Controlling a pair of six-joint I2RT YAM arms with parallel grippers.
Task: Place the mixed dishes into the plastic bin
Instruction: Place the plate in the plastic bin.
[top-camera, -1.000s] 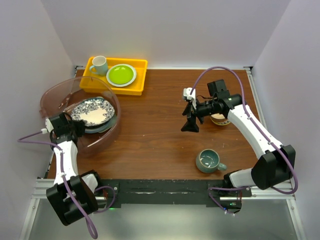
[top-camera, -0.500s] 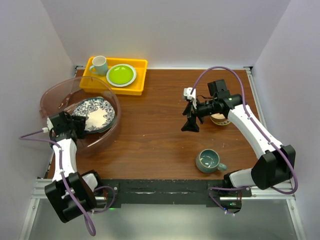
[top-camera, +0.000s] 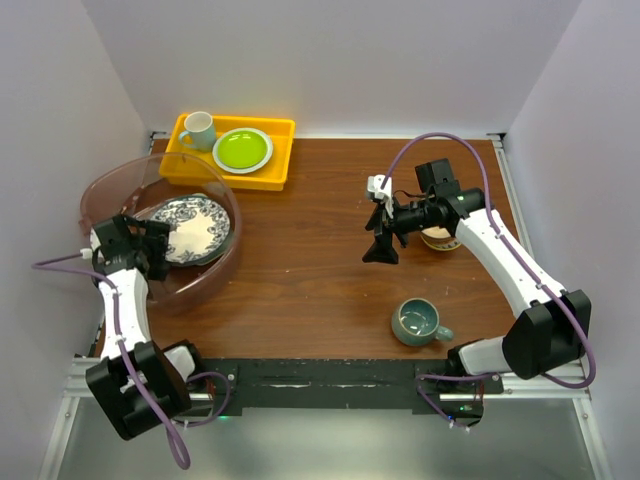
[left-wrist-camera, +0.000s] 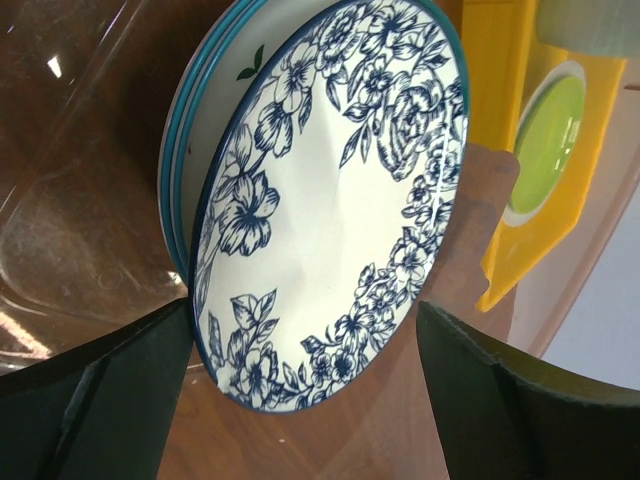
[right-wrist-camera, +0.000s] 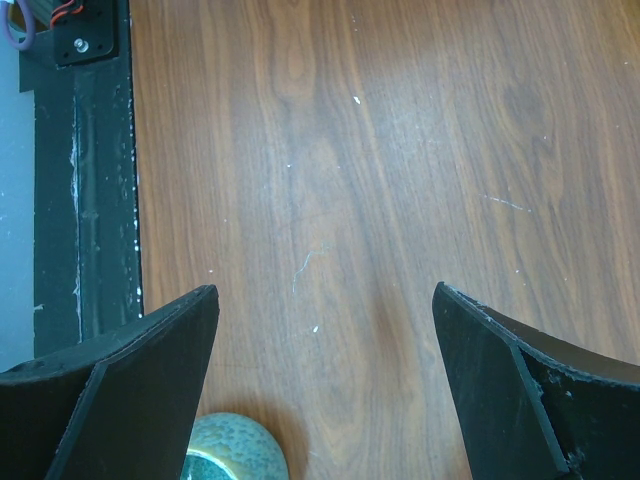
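The plastic bin (top-camera: 108, 182) stands at the table's left. In it a blue floral plate (top-camera: 192, 226) lies on a stack of teal-rimmed plates (left-wrist-camera: 182, 150). My left gripper (top-camera: 157, 244) is open at the floral plate's (left-wrist-camera: 330, 190) near edge. The fingers of this gripper (left-wrist-camera: 303, 312) stand on either side of the rim without touching it. My right gripper (top-camera: 381, 243) hangs open over bare wood mid-table, with nothing between the fingers. A teal mug (top-camera: 417, 322) sits near the front right and shows at the lower edge (right-wrist-camera: 236, 452) below that gripper (right-wrist-camera: 325, 290). A cream-tan bowl (top-camera: 441, 239) is partly hidden behind the right arm.
A yellow tray (top-camera: 276, 172) at the back holds a white mug (top-camera: 198, 130) and a lime-green plate (top-camera: 242, 150). It stands just behind the bin. White walls close in the table on three sides.
My left gripper has opened and let go of the floral plate, which now lies flatter in the bin. The gripper has stayed almost in place. The right arm has not moved.
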